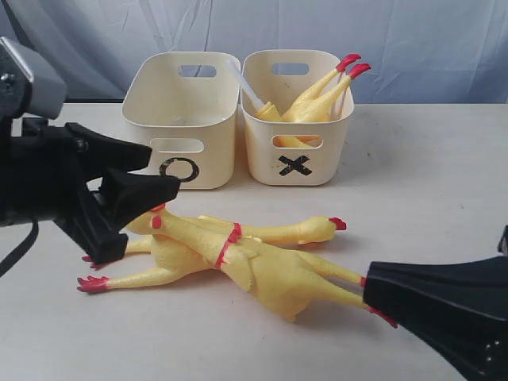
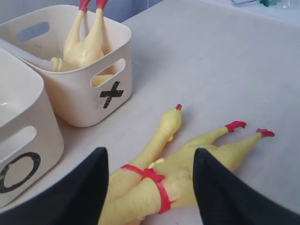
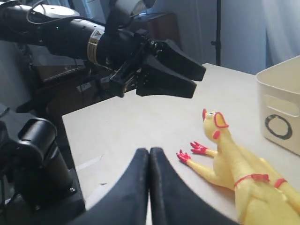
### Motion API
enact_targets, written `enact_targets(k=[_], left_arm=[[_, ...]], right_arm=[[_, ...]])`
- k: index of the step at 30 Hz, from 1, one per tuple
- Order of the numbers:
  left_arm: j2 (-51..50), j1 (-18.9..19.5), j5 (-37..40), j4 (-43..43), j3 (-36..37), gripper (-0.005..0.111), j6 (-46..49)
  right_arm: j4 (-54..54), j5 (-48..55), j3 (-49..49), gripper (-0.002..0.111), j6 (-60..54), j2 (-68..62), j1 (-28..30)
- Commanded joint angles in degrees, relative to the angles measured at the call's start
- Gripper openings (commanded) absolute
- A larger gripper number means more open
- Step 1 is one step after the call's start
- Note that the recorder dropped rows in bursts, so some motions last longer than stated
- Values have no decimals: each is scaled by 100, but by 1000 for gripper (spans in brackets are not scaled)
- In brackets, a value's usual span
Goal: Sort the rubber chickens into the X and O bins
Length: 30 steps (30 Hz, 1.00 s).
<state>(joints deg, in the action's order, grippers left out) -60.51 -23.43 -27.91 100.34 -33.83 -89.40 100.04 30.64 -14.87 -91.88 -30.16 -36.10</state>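
Two rubber chickens [image 1: 262,270] lie crossed at lower centre on the pale surface [image 1: 429,175], before the O bin [image 1: 206,119] and X bin [image 1: 333,151]; a third chicken [image 1: 313,99] stands feet-up in the X bin. We see the left fingers [image 2: 84,187] half open over the pair's necks, likely lining up a grasp; the right fingers [image 3: 140,183], pressed together on nothing, wait at lower right, out of the way. Bluish cloth [image 1: 397,32] hangs behind.

Table [image 1: 429,167] lies open right of X bin [image 1: 329,159]; tangled rubber chickens [image 1: 270,270] crowd the strip before O bin [image 1: 214,151].
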Motion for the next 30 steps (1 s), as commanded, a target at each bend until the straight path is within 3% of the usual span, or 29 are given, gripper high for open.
enact_targets(k=[1, 12, 23, 30], left_arm=[[-572, -8, -124, -40, -289, 53, 316], [-1779, -8, -167, -40, -973, 53, 924], [-2723, -8, -547, -40, -1429, 53, 2529], [-2945, -19, -296, -40, -1429, 53, 2560]], right_arm=[[-9, -780, 92, -1, 301, 575, 12], [-9, -2095, 100, -1, 666, 1721, 12], [-9, -2418, 220, -1, 693, 1731, 12], [-9, -2522, 220, -1, 705, 1731, 12]])
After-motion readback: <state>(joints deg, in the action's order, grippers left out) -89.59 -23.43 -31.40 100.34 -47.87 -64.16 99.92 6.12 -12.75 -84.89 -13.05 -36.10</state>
